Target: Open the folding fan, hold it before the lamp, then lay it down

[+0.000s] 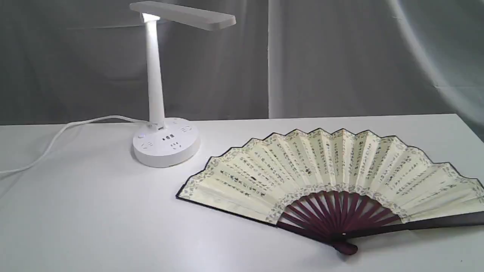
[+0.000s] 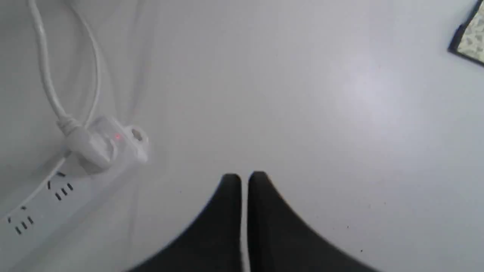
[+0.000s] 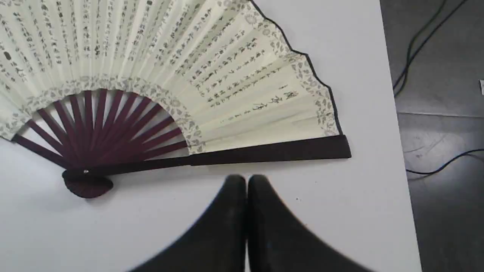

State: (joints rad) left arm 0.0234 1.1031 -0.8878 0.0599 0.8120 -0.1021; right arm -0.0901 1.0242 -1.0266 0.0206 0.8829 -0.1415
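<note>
The folding fan (image 1: pixel 340 177) lies fully spread and flat on the white table (image 1: pixel 94 219), right of centre, with its maroon ribs and pivot toward the front. The white lamp (image 1: pixel 159 94) stands lit at the back left, apart from the fan. Neither arm shows in the exterior view. My right gripper (image 3: pixel 245 181) is shut and empty, above bare table just beside the fan's (image 3: pixel 170 75) dark guard. My left gripper (image 2: pixel 245 179) is shut and empty over bare table; only a corner of the fan (image 2: pixel 470 37) shows in the left wrist view.
The lamp's white cord (image 1: pixel 56 139) trails off to the left. A white power strip (image 2: pixel 45 200) with a plug (image 2: pixel 98 143) lies near my left gripper. The table's right edge (image 3: pixel 397 132) drops to a dark floor with black cables (image 3: pixel 435 37).
</note>
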